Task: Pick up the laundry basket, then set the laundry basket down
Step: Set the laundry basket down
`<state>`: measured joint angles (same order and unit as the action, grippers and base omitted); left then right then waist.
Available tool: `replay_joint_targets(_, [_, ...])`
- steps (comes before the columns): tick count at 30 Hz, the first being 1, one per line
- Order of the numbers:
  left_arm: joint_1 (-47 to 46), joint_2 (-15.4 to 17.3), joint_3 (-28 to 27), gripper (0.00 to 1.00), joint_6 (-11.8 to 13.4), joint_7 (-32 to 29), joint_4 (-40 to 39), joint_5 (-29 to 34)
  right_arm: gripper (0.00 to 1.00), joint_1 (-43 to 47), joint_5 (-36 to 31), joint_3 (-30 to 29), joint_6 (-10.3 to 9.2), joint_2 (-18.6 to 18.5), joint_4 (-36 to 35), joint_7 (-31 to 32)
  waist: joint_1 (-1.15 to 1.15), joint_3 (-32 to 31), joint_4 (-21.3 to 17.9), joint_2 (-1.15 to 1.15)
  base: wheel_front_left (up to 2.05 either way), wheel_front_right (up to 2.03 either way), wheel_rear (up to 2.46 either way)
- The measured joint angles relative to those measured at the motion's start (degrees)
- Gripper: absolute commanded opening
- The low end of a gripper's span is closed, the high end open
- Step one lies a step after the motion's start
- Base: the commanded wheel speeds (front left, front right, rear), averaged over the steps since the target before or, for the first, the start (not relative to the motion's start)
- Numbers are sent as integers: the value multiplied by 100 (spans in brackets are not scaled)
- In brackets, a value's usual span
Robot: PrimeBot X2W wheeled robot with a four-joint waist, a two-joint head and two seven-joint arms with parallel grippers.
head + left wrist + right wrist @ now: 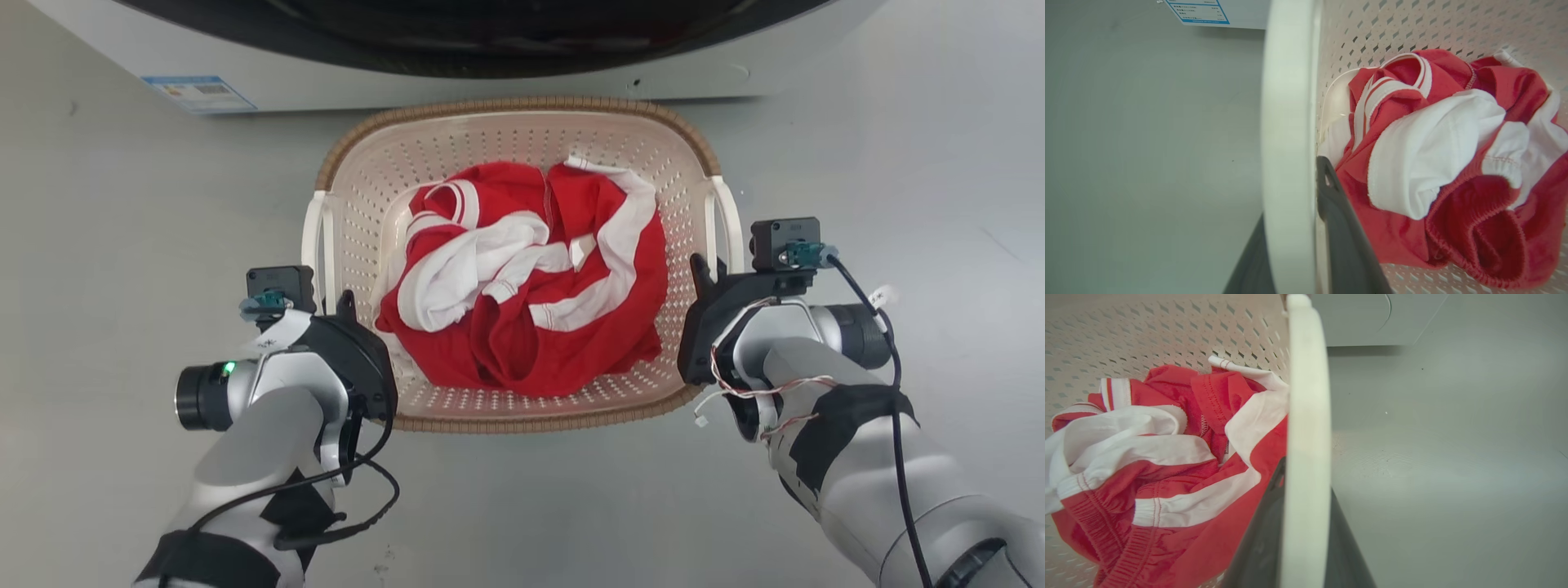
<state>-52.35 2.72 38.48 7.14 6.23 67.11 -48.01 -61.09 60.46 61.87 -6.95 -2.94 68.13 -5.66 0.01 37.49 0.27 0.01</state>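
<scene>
You have the laundry basket [522,106] square between both arms: left pincer [339,306] clamps its left handle [313,237], right pincer [704,273] its right handle [729,216]. Lift level.

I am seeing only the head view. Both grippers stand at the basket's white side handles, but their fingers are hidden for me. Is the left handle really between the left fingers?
Observer: Yes. In the left wrist view the left handle of the laundry basket runs between the two dark fingers of the left gripper, which lie close against it.
Operator: And the right side?
Observer: The same. The right wrist view shows the right handle between the fingers of the right gripper, one on each side.
Operator: Is cloth caught there?
Observer: The red and white garment lies against the right handle's inner side, by the inner finger; whether it is pinched I cannot tell.
</scene>
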Motion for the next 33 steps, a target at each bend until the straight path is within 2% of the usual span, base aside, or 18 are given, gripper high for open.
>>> replay_joint_targets(13, [-487, 2, -42, 0, -1, 147, 116, 131, 0, -443, -53, 1, 90, 0, 116, -200, 0, 946, 25, 0, 0, 0, 0])
replay_joint_targets(30, [-821, 11, -33, 0, -2, 301, 254, 223, 0, -788, -154, 35, 143, 21, 218, -359, -1, 1429, 34, -1, 0, 0, 0])
replay_joint_targets(31, [-839, 11, -33, 0, -2, 302, 260, 232, 2, -789, -154, 36, 143, 21, 222, -376, -1, 1439, 35, -1, 0, 0, 0])
replay_joint_targets(33, [-848, 8, -30, 0, -2, 321, 278, 234, 31, -789, -160, 53, 143, 20, 238, -385, -1, 1447, 34, -1, 0, 0, 0])
